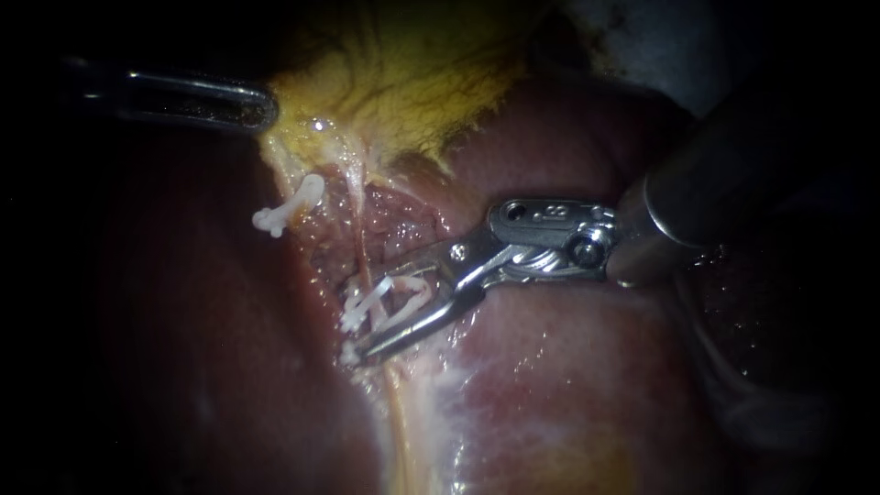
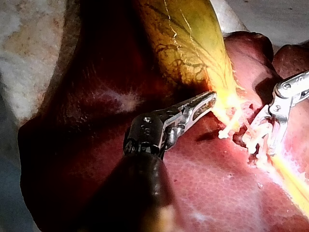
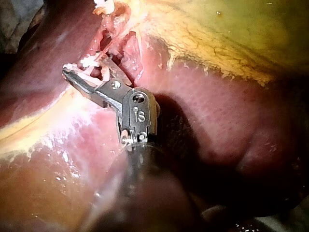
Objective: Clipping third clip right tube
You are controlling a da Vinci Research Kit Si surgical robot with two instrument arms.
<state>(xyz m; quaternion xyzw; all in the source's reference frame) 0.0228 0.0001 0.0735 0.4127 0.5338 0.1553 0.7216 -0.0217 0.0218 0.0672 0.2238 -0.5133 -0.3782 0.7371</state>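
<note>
One thin tan tube, the right tube (image 1: 360, 240), runs through the middle of the endoscope view from twelve toward six o'clock. It is a wet, glistening cord in a patch of raw, pitted pink tissue. A white plastic clip, the set clip (image 1: 365, 304), crosses it at a slant, just at eight o'clock of centre. Right beside that one, on its three o'clock side, a loaded clip (image 1: 410, 295) sits as an open white V around the same tube.

Another white clip, the far clip (image 1: 289, 206), knobbed at one end, lies apart at ten o'clock. The liver (image 1: 568, 367) is smooth, dark red and shiny, with a pale filmy streak at six o'clock. The gallbladder (image 1: 412, 82) at twelve is yellow, matt and fibrous, with a ragged edge.

My right instrument (image 1: 380, 312) comes in from two o'clock, its bright metal wrist bent so the jaws point toward eight. They stand wide, straddling the tube and carrying the loaded clip between them.

My left instrument (image 1: 261, 108) lies almost level from nine o'clock. Its slim jaws are narrow, closed on the gallbladder's yellow edge, which tents toward them.
</note>
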